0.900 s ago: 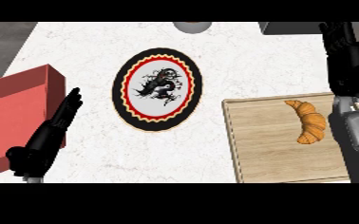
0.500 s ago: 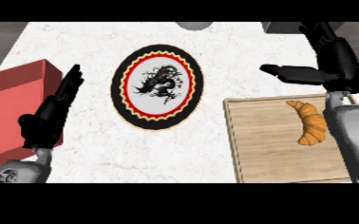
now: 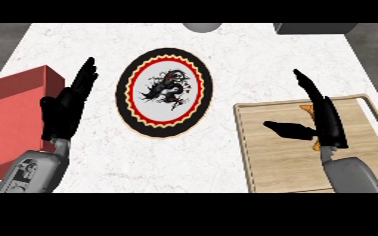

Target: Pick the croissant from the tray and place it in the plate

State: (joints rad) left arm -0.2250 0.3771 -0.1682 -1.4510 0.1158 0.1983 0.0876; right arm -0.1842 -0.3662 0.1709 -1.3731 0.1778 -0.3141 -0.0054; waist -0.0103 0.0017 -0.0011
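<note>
Nothing is done yet: the croissant (image 3: 308,111) lies on the tray (image 3: 277,155) at lower right, probably untouched, mostly hidden behind the right hand (image 3: 325,120), whose fingers are straight. The plate (image 3: 164,92) holds no croissant. The left hand (image 3: 68,105) rests open at left.

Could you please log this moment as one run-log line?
right robot hand: open over wooden tray | orange croissant: on tray, mostly hidden | round dragon-patterned plate: empty | left robot hand: open

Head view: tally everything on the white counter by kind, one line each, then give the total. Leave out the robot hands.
Round black-rimmed plate with dragon motif: 1
Light wooden tray: 1
Golden-brown croissant, mostly hidden behind the right robot hand: 1
Red box: 1
Grey round object at the far edge: 1
Dark grey block at the far right corner: 1
Total: 6
</note>
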